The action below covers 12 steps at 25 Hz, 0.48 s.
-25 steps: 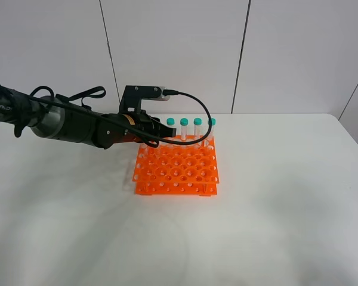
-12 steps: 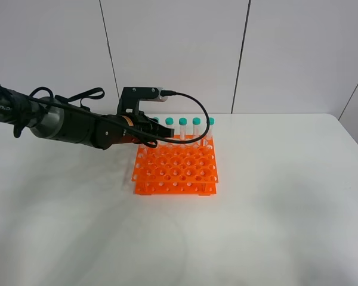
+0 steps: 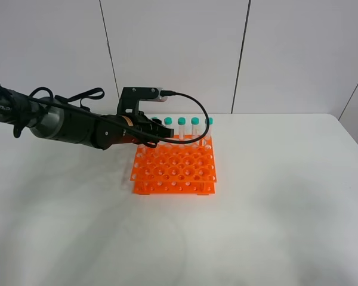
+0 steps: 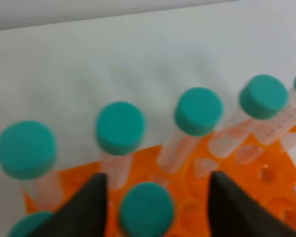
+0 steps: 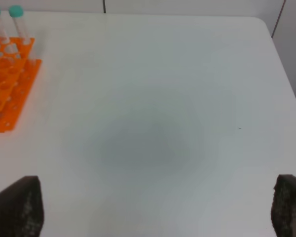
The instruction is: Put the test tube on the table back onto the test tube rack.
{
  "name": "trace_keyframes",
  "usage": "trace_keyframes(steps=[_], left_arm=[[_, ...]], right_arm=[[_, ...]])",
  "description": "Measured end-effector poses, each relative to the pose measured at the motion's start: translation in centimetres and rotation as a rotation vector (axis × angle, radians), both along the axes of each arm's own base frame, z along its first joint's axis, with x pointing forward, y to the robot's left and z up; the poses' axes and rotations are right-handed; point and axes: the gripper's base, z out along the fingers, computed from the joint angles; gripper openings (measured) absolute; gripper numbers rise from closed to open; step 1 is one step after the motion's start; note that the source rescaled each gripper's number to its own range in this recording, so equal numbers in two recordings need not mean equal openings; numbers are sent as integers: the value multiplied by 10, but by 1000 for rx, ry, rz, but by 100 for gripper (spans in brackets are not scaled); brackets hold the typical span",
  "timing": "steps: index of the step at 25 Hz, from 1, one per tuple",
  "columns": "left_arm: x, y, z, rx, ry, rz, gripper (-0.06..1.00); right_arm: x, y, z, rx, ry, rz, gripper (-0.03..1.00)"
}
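Note:
The orange test tube rack (image 3: 174,170) stands mid-table, with a row of teal-capped tubes (image 3: 188,121) along its far edge. My left gripper (image 3: 157,132) hovers over the rack's far left corner. In the left wrist view the gripper (image 4: 158,174) is open. The test tube (image 4: 145,210) stands upright in a rack (image 4: 266,197) hole between its fingers, with a gap on each side of the cap. My right gripper (image 5: 155,202) is open over bare table (image 5: 163,98), holding nothing.
Several more tubes (image 4: 197,111) fill the row behind the released one, and another cap (image 4: 27,224) sits beside it. The rack's corner (image 5: 5,84) shows in the right wrist view. White tabletop (image 3: 274,208) spreads around the rack, with a panelled wall behind.
My left gripper has opened off the tube's cap. The rack and its tubes have shifted slightly to the left. The right gripper has not changed.

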Motion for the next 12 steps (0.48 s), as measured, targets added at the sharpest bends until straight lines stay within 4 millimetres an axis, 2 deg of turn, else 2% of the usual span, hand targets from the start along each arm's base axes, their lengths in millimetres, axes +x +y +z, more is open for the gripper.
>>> trace_keyframes(steps=[4, 12], left_arm=[[0, 0, -2, 2, 5, 0, 48], [-1, 0, -3, 12, 31, -3, 49]], right_arm=[[0, 0, 0, 0, 0, 0, 100], [0, 0, 0, 0, 0, 0, 100]])
